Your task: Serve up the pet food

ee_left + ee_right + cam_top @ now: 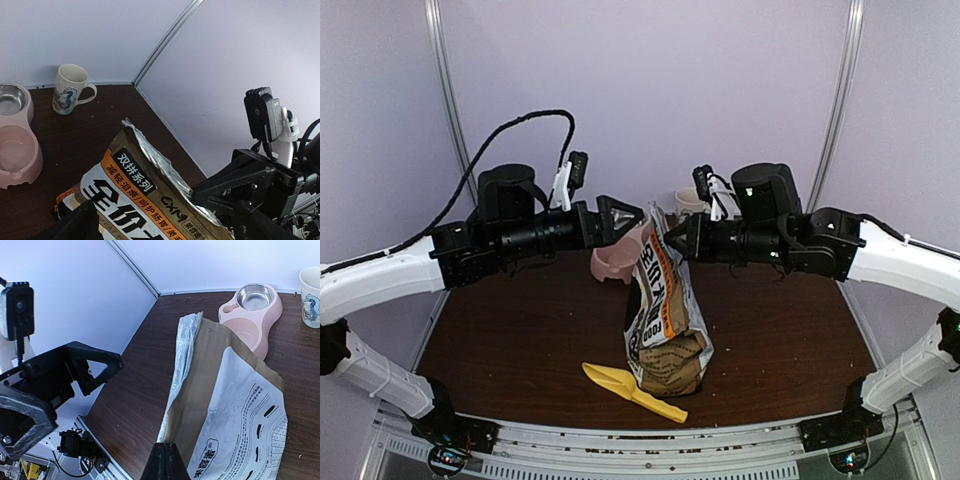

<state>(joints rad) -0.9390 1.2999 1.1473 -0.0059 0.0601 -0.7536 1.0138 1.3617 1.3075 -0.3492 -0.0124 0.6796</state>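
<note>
The pet food is hidden; no kibble shows. A tan-and-white printed bag stands upright mid-table, its silver-lined top edge pressed flat. My right gripper is shut on the top right edge of that bag; in the right wrist view the closed fingertips pinch the seam of the bag. My left gripper is open at the bag's top left corner. In the left wrist view the bag lies between its spread fingers.
A pink double pet bowl with a steel insert sits behind the bag, also in the wrist views. A printed mug stands at the back. A yellow scoop lies by the bag's base near the front edge.
</note>
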